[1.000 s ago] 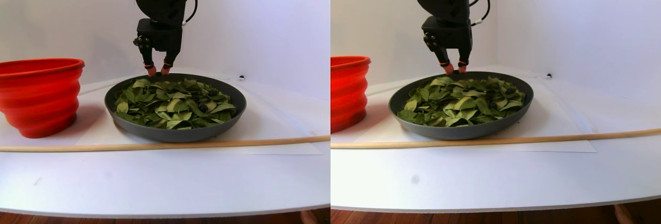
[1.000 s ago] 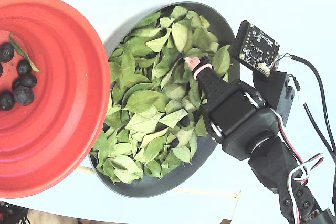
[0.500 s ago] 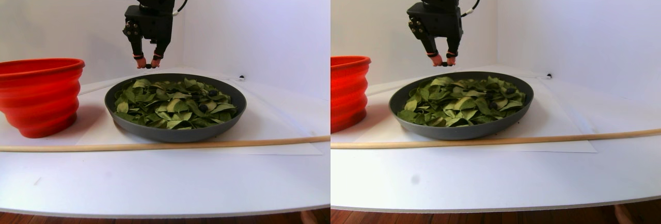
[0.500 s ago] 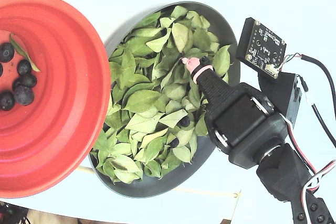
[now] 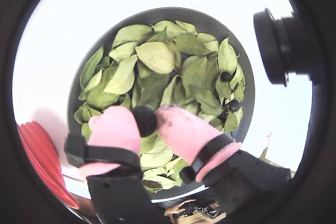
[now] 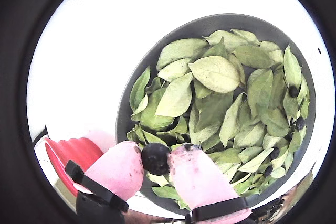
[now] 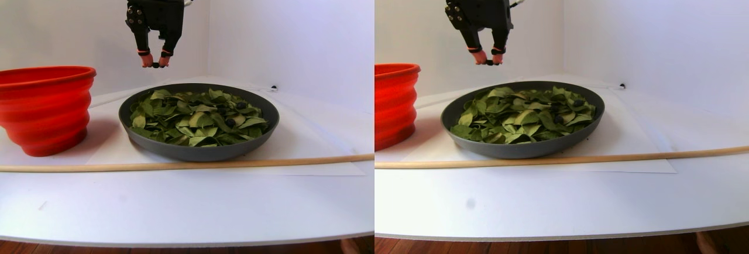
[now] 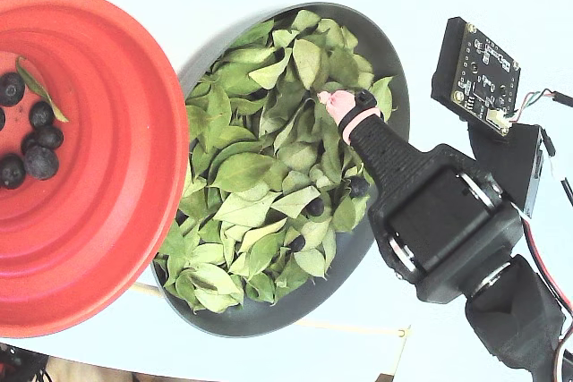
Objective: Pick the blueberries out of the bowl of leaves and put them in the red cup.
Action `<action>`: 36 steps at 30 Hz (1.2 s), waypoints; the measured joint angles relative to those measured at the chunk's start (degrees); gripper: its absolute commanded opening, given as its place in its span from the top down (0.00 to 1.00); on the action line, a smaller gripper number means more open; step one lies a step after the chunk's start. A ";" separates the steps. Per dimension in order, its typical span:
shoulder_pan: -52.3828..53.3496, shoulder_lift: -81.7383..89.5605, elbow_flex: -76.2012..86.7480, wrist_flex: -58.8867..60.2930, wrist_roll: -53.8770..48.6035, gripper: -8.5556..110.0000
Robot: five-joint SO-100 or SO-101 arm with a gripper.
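Note:
My gripper (image 7: 155, 64) is shut on one blueberry (image 5: 144, 120), pinched between its pink fingertips (image 6: 123, 169) and hanging well above the back left rim of the dark grey bowl (image 7: 199, 148). Green leaves (image 8: 242, 172) fill the bowl, and a few more blueberries (image 8: 358, 187) lie among them on the side under the arm. The red cup (image 8: 98, 176) stands beside the bowl, to the left in the stereo pair view, with several blueberries (image 8: 40, 161) and one leaf inside. In both wrist views the red cup (image 6: 73, 153) shows at the lower left.
A long wooden stick (image 7: 175, 164) lies across the table in front of the bowl and cup. A camera board (image 8: 483, 64) juts out from the arm. White walls close the back and the right in the stereo pair view, and the table's front edge (image 7: 187, 239) is near.
The gripper has lifted out of the leaves with the blueberry between its fingers, and it has risen and shifted left toward the red cup in the stereo pair view.

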 measured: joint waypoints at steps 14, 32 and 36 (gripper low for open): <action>-5.63 6.50 1.76 5.80 4.48 0.85; -12.66 12.39 3.87 10.72 8.09 0.85; -13.80 13.71 5.01 11.34 8.96 0.85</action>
